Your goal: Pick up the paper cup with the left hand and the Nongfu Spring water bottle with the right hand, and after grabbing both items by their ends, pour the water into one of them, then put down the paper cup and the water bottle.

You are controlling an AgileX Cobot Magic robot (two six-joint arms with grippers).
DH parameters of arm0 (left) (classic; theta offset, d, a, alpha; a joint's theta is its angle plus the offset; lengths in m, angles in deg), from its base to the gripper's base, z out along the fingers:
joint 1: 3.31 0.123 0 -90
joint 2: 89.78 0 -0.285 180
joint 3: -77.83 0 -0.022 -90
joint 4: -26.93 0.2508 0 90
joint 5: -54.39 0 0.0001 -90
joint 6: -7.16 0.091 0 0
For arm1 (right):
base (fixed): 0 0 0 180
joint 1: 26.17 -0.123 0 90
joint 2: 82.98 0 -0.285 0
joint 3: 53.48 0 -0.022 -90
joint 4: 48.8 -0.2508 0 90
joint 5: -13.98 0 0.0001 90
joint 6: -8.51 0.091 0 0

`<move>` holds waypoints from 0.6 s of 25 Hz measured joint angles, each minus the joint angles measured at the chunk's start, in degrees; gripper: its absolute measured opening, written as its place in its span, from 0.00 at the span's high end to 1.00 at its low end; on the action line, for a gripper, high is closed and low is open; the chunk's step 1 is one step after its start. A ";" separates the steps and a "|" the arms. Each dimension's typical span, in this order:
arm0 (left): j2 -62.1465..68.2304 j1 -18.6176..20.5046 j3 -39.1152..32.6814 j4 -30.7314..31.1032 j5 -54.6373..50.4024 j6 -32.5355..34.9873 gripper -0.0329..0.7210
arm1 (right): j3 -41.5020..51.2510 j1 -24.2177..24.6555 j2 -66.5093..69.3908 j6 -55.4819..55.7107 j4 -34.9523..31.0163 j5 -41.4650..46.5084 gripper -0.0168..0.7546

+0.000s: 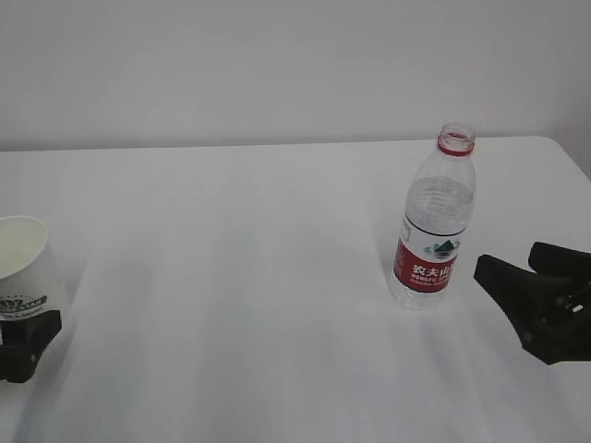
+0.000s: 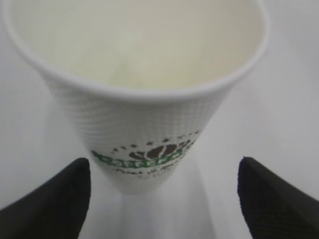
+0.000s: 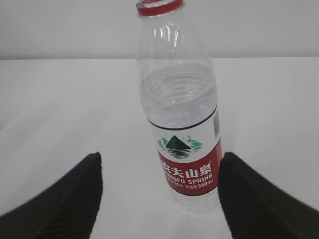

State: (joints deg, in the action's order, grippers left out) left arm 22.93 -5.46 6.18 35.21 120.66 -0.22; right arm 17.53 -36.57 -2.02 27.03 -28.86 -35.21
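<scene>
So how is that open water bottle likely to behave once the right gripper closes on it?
The bottle looks thin and ribbed, so it will probably give under a squeeze. With no cap on its neck and water filling much of it, tilting or squeezing could spill. Tall and narrow, it may tip if nudged.

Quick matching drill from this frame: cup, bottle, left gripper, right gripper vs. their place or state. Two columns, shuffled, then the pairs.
1. paper cup
2. Nongfu Spring water bottle
3. left gripper
4. right gripper

A. open, facing the red label
B. uncapped, upright, part full
C. far left, nothing visible inside
D. open, fingers either side of the green logo, not touching

Pairs: 1-C, 2-B, 3-D, 4-A
</scene>
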 joint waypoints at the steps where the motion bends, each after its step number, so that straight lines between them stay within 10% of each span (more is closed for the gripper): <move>1: 0.00 0.00 0.36 0.00 0.00 0.00 0.05 | 0.00 0.00 0.00 0.00 0.00 0.00 0.26; 15: 2.81 0.00 3.35 -0.54 0.00 0.00 0.05 | 0.00 0.00 0.00 -0.27 0.00 0.00 0.26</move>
State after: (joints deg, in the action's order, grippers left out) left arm 25.73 -5.46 9.53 34.67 120.66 -0.22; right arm 17.53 -36.57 -2.02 26.76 -28.86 -35.21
